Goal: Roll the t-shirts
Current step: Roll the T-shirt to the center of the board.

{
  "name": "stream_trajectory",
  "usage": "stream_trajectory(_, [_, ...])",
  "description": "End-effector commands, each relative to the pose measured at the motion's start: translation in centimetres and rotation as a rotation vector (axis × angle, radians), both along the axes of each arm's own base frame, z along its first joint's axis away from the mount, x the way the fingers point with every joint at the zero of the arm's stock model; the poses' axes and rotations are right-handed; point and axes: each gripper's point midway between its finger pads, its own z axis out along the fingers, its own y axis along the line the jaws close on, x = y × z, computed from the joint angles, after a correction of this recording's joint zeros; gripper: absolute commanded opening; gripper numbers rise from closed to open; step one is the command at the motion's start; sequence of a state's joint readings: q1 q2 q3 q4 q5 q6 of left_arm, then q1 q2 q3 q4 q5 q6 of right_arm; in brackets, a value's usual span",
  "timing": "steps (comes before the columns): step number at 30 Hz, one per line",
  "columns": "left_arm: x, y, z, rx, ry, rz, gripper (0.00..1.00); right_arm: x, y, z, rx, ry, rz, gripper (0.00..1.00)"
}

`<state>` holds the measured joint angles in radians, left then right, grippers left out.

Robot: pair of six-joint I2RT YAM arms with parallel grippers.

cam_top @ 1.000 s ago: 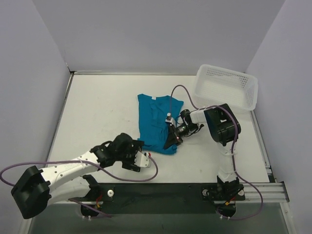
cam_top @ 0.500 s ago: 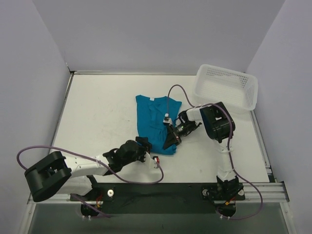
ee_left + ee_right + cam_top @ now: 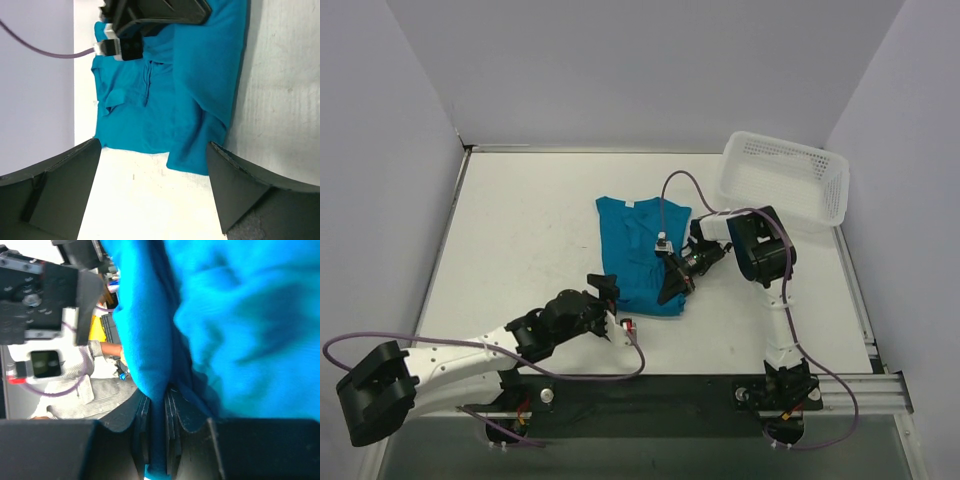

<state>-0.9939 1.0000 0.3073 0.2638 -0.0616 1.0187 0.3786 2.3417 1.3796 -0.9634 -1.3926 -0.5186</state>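
At the near left of the tabletop (image 3: 520, 230), the left hand (image 3: 604, 291) is held low with its jaws spread wide and nothing gripped between them. It is pointed toward the near left corner of the teal-blue t-shirt (image 3: 638, 250), just beside the hem. In the left wrist view, that hem is framed between the two dark fingers (image 3: 60, 185).

Just beyond, at the near right edge of the shirt, the right hand (image 3: 671, 286) is closed on the cloth. In the right wrist view, a fold is seen pinched tightly between its fingers (image 3: 175, 415).

The t-shirt is spread mid-tabletop, partly folded lengthwise, collar at the far end. A white mesh basket (image 3: 832, 195) is set at the far right corner, apart from the shirt.
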Motion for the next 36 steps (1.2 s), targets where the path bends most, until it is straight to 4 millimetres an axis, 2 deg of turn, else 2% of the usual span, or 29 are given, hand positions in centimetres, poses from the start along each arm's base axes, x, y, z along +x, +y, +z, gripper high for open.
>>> stream_trajectory(1, [-1.0,0.7,2.3,-0.142,0.153,0.074,0.97,0.3,-0.5,-2.3,-0.143,-0.015,-0.002,0.00])
stream_trajectory(2, [-1.6,1.3,1.6,-0.108,0.197,0.072,0.97,0.1,-0.7,-2.9,-0.236,0.053,-0.056,0.00])
stream_trajectory(4, [-2.2,1.7,2.2,-0.138,0.219,0.062,0.97,1.7,-0.5,-3.9,-0.256,-0.088,-0.065,0.00])
stream_trajectory(7, [-2.8,2.4,0.8,-0.115,0.237,0.061,0.97,2.9,-0.7,-5.2,-0.282,-0.149,-0.049,0.00])
stream_trajectory(10, [-2.6,2.0,-0.3,-0.117,0.238,0.054,0.97,4.0,-0.9,-5.8,-0.312,-0.131,-0.079,0.00])
stream_trajectory(11, [-2.3,1.4,0.1,-0.137,0.216,0.039,0.97,4.2,-0.9,-5.9,-0.316,-0.139,-0.082,0.00])
stream_trajectory(14, [-1.8,0.6,-0.9,-0.108,0.189,0.013,0.97,4.0,-0.9,-5.9,-0.311,-0.155,-0.090,0.00])
stream_trajectory(16, [-1.2,0.7,-2.5,-0.053,0.170,0.019,0.97,3.8,-0.8,-6.0,-0.311,-0.145,-0.091,0.00])
stream_trajectory(17, [-0.4,0.6,-2.2,-0.071,0.130,0.036,0.97,3.7,-0.8,-6.0,-0.308,-0.140,-0.092,0.00])
stream_trajectory(18, [-0.2,0.5,-3.2,-0.034,0.126,0.033,0.97,3.6,-0.7,-5.9,-0.303,-0.140,-0.091,0.00])
stream_trajectory(20, [1.0,0.5,-3.0,-0.037,0.080,0.065,0.96,3.5,-0.7,-6.0,-0.299,-0.130,-0.092,0.00])
stream_trajectory(21, [1.2,0.6,-4.0,-0.004,0.077,0.075,0.96,3.4,-0.7,-6.1,-0.300,-0.127,-0.090,0.00])
stream_trajectory(22, [1.6,0.6,-4.2,0.000,0.064,0.084,0.96,3.4,-0.7,-6.1,-0.297,-0.127,-0.090,0.00])
stream_trajectory(23, [2.2,0.5,-3.7,-0.012,0.031,0.100,0.96,3.4,-0.6,-6.1,-0.296,-0.127,-0.088,0.00])
stream_trajectory(24, [2.4,0.7,-4.6,0.025,0.020,0.100,0.96,3.3,-0.5,-6.0,-0.288,-0.121,-0.089,0.00])
stream_trajectory(26, [3.1,0.5,-4.1,0.015,-0.025,0.109,0.96,3.3,-0.5,-5.9,-0.284,-0.119,-0.090,0.00])
stream_trajectory(27, [3.4,0.6,-4.5,0.038,-0.029,0.107,0.95,3.2,-0.4,-5.8,-0.278,-0.113,-0.088,0.00])
stream_trajectory(33, [3.7,1.6,-6.4,0.130,-0.006,0.086,0.86,2.9,-0.3,-5.3,-0.250,-0.095,-0.080,0.00])
stream_trajectory(36, [3.1,1.7,-7.6,0.184,-0.002,0.038,0.82,2.9,-0.3,-5.4,-0.250,-0.083,-0.077,0.00])
